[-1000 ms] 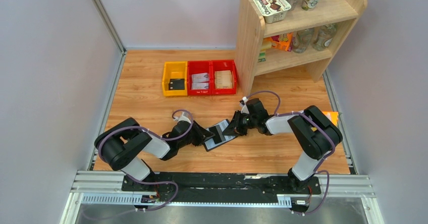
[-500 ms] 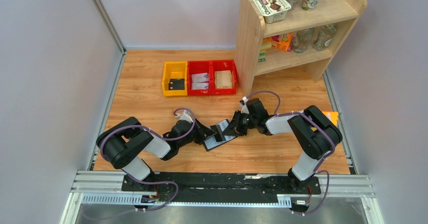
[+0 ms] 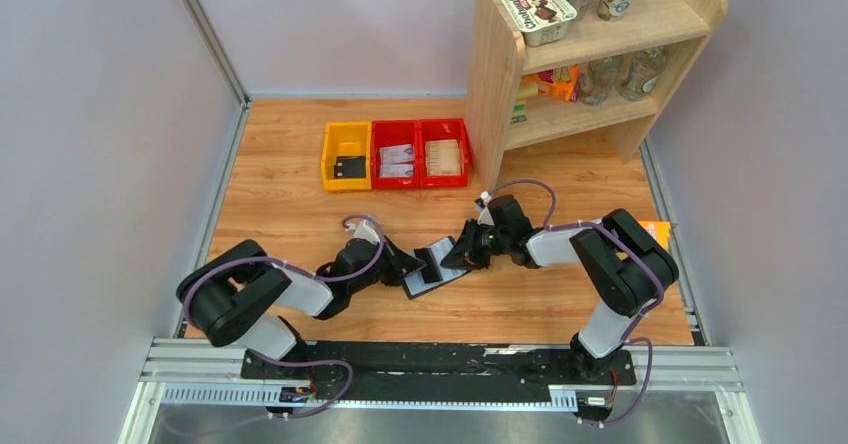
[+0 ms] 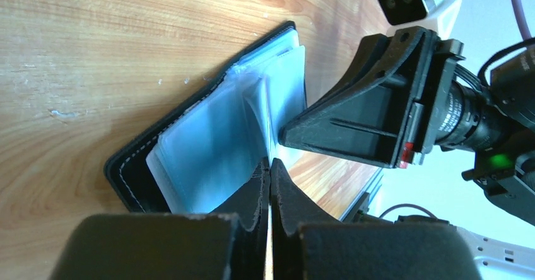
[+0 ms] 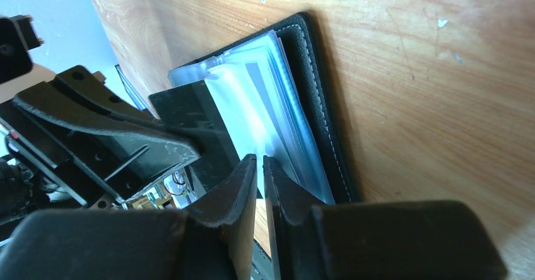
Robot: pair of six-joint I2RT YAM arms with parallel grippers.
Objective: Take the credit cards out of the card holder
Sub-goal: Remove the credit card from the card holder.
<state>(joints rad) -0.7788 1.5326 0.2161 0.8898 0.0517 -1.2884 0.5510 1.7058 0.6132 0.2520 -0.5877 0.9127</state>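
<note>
Just against left hand (image 4: 270, 168), card holder (image 4: 195, 146).

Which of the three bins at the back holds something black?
The yellow bin, leftmost in the row; both red bins hold pale items.

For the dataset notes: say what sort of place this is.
Probably a robot test cell staged like a small shop: grey enclosure walls, a stocked wooden shelf, and coloured bins on the table.
</note>
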